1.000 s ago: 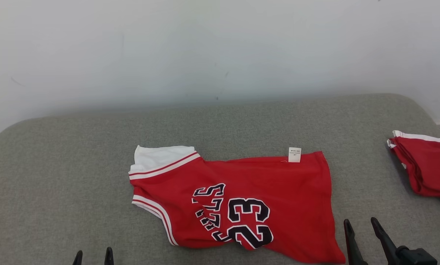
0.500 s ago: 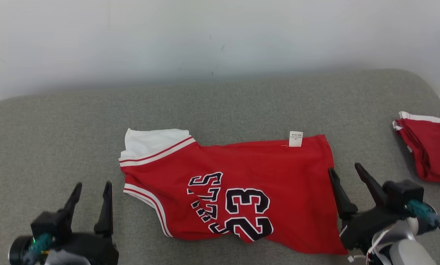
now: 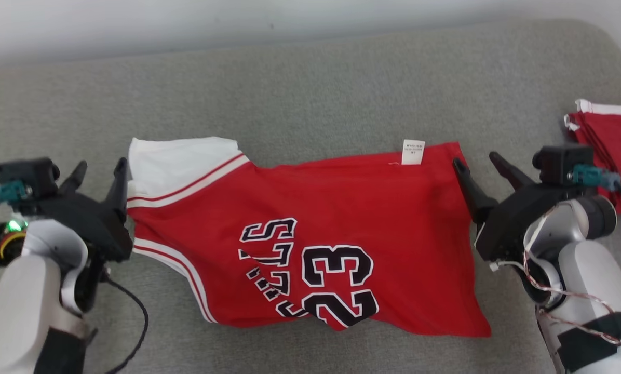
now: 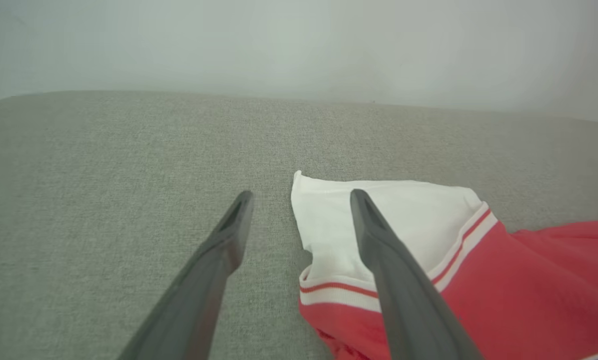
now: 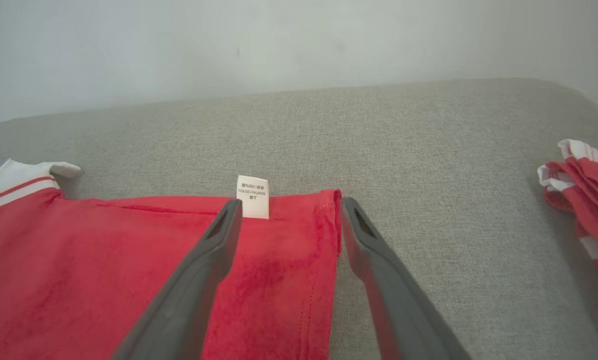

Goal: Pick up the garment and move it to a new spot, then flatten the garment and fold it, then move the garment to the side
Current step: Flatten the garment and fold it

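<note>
Red jersey lying flat on a grey cushion, an open gripper at each end

The grey cushion [image 3: 310, 78] carries the red jersey [image 3: 393, 234] across its middle, number side up, white shoulder part to the left and hem to the right. A folded red-and-white pile [image 3: 611, 135] sits well apart at the right edge. The left gripper [image 3: 102, 164] stands with jaws spread across the white corner – one finger over cloth, one over cushion – holding nothing. The right gripper [image 3: 474, 158] is likewise spread and empty across the hem edge, near the small white tag [image 3: 413, 151].
</note>
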Robot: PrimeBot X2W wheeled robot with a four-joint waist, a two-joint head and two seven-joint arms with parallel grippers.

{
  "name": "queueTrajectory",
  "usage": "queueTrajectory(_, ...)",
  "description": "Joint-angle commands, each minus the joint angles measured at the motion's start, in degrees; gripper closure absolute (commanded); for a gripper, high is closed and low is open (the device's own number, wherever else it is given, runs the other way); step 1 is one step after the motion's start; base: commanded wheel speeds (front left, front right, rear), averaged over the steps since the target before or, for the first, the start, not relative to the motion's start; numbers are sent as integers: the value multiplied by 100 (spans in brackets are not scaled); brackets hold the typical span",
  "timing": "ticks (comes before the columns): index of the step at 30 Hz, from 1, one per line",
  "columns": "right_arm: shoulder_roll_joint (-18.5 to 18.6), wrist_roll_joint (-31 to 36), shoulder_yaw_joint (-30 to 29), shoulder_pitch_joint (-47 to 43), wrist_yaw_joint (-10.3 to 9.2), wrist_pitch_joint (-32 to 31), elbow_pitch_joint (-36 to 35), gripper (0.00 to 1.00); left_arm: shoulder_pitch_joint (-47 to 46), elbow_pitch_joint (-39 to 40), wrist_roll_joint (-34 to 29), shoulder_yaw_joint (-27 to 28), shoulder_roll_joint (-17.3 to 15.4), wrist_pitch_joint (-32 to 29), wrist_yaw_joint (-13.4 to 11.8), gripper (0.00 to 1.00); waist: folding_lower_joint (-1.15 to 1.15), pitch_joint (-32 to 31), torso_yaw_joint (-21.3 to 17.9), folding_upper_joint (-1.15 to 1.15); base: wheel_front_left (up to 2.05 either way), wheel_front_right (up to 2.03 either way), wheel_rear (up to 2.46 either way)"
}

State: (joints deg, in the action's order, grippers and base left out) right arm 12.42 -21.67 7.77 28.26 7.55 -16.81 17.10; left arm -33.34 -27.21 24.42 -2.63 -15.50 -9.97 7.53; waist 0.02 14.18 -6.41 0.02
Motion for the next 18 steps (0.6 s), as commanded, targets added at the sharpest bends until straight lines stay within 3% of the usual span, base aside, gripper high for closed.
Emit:
queueTrajectory(1,-34,-5,-39,169,-15,-123,-17,0,-239,-116,29,-7,-40,-133,-24,0,-2,361,-231,-2,0,0,0)
queueTrajectory(8,-109,62,-17,469,-15,-370,-111,0,-833,-562,129,-7,-106,-552,-94,0,-2,603,-321,-2,0,0,0)
queueTrajectory(18,-178,101,118,679,-15,-452,-325,0,-1298,-1137,-243,-253,-358,-1057,-423,0,-2,894,-440,-2,0,0,0)
